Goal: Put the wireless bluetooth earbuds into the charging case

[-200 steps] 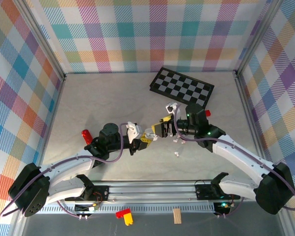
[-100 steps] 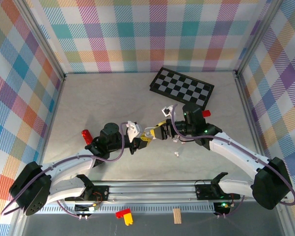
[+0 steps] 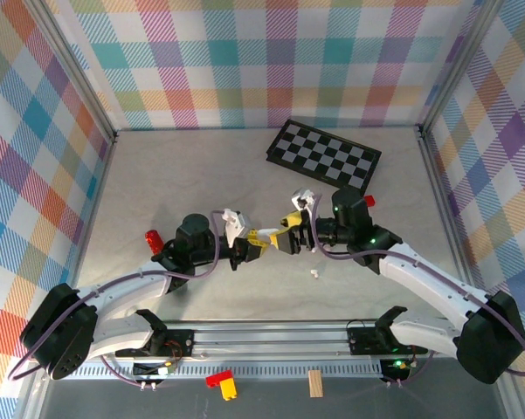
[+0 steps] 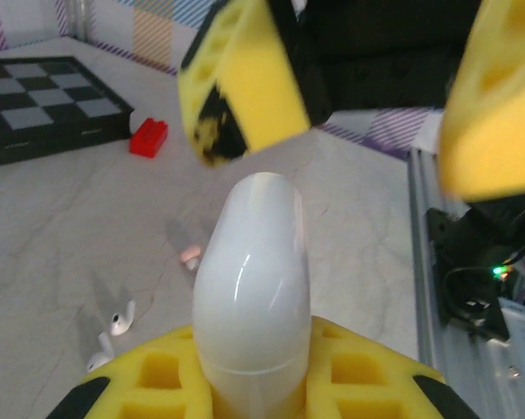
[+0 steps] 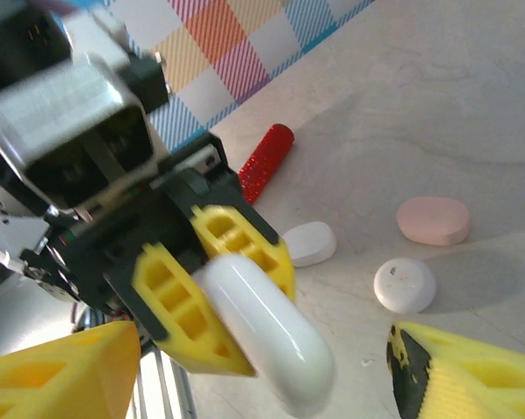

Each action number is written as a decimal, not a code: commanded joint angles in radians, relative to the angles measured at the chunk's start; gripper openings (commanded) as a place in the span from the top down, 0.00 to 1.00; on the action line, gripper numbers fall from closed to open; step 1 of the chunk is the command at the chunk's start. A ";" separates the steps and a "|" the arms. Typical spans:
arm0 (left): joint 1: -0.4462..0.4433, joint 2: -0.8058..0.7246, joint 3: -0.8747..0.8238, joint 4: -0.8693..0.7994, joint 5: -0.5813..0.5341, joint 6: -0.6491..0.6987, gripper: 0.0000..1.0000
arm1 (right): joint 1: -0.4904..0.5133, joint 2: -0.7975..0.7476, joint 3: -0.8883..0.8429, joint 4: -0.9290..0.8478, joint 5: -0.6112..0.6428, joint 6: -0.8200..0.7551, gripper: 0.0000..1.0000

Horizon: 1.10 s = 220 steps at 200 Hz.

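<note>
earbuds (image 4: 118, 319) lie blurred on the desk (image 4: 52, 227); left fingers (image 3: 252, 237) clench a closed white case (image 4: 253, 271), contents hidden; right fingers (image 3: 290, 234) gape nearby.

White charging case (image 4: 252, 279), black-and-white chequered board (image 3: 323, 157)

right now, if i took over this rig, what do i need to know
Left gripper: shut on the white charging case, lifted off the table, lid apparently closed.
Right gripper: open, jaws either side of the case's free end, not gripping.
Earbuds: two white, one pink, loose on the table.
Done: case in hand. Left: open it, seat the earbuds.
</note>
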 commanded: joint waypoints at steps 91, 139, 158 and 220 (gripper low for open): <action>0.034 0.040 0.066 0.144 0.278 -0.188 0.91 | 0.003 0.007 0.009 0.015 -0.107 -0.087 0.58; 0.040 0.045 0.060 0.135 0.273 -0.176 0.90 | 0.003 -0.022 -0.008 0.017 -0.120 -0.081 0.74; 0.040 0.051 0.062 0.138 0.273 -0.172 0.87 | 0.003 -0.041 -0.022 0.021 -0.103 -0.077 0.78; 0.045 0.037 0.039 0.204 0.229 -0.204 0.39 | 0.001 -0.037 -0.040 0.016 -0.023 -0.039 0.83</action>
